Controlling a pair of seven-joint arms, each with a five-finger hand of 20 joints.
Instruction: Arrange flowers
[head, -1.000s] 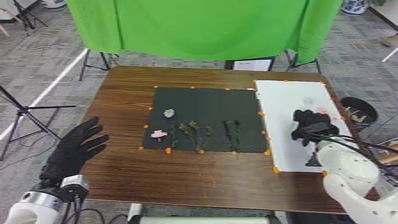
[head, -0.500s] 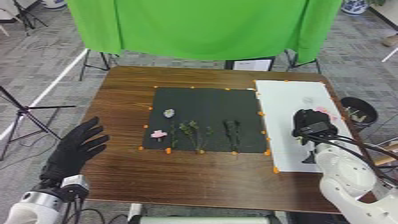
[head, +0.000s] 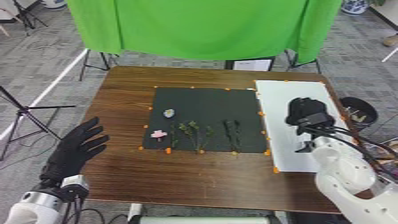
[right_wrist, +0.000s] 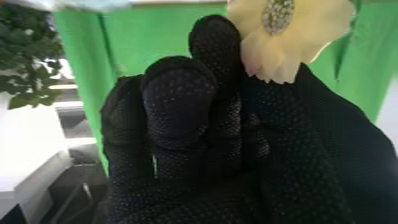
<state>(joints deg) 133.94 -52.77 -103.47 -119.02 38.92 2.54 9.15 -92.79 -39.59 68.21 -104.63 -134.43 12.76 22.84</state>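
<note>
Over the white sheet (head: 284, 150) on the right is my right hand (head: 309, 112). In the right wrist view, the thumb and fingers of that right hand (right_wrist: 200, 135) are closed round a pale yellow flower (right_wrist: 282, 35), whose petals stand out above the glove. My left hand (head: 75, 150) stays over the table's left side with straight fingers. On the black mat (head: 213, 100) lie a pale flower (head: 169, 113), a pink flower (head: 158, 134), leafy green stems (head: 189, 131) and darker stems (head: 233, 134). The hand covers part of the sheet.
Orange markers line the mat and sheet on the brown table (head: 204, 182). A black round container (head: 357, 111) stands off the table's right edge. A green cloth (head: 204, 30) hangs behind. Green leaves (right_wrist: 31, 55) show beside the hand in the right wrist view.
My right hand has moved away from the robot and slightly left over the white sheet, now covering the flowers seen there earlier. The left hand has kept still.
</note>
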